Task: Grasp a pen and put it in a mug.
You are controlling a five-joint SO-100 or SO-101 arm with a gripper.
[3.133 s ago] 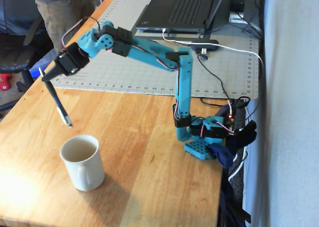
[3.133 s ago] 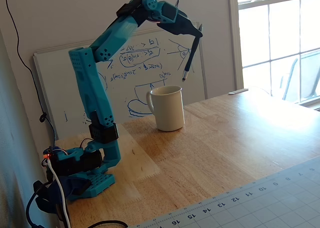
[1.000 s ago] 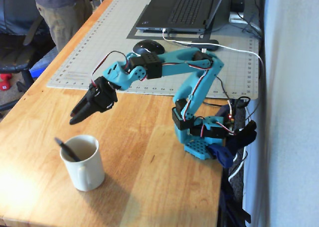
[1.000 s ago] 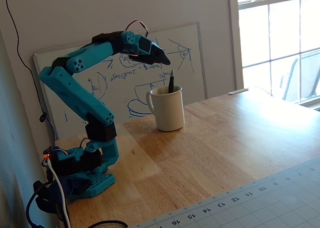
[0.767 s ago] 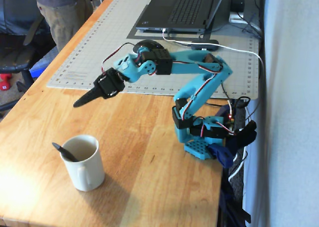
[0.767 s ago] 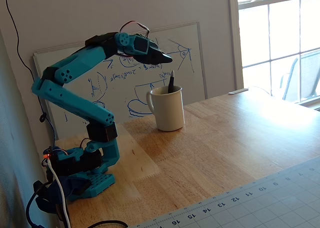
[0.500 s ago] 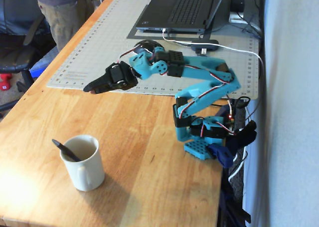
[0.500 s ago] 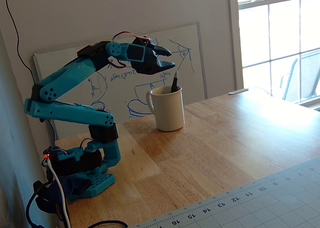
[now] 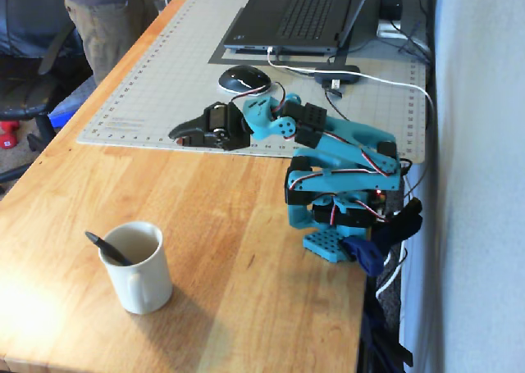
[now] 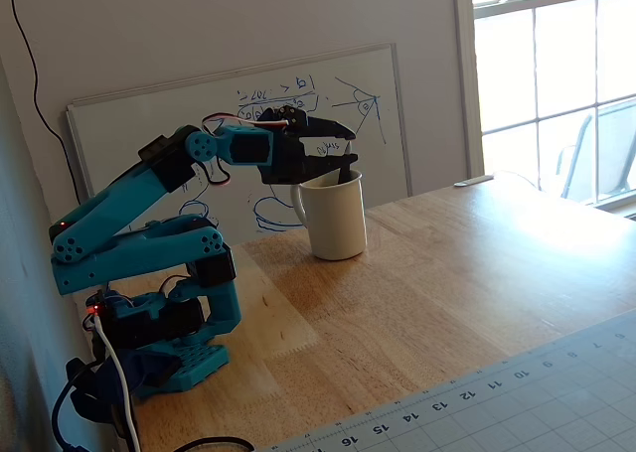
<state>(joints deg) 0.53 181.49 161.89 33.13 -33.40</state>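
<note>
Robot arm [image 9: 340, 147]: teal plastic links joined by black servo blocks, rising from a teal base plate [image 9: 326, 246] perforated with a grid of small holes and fixed to the wooden table edge by a dark blue clamp [image 9: 367, 256]. The gripper [image 9: 179, 133] is black, tapering to pointed fingers, with a teal wrist housing [image 10: 237, 146] behind it. Thin red, black and white wires [image 9: 287, 101] loop between the joints, and a small red light [image 10: 92, 310] glows at the base.
</note>
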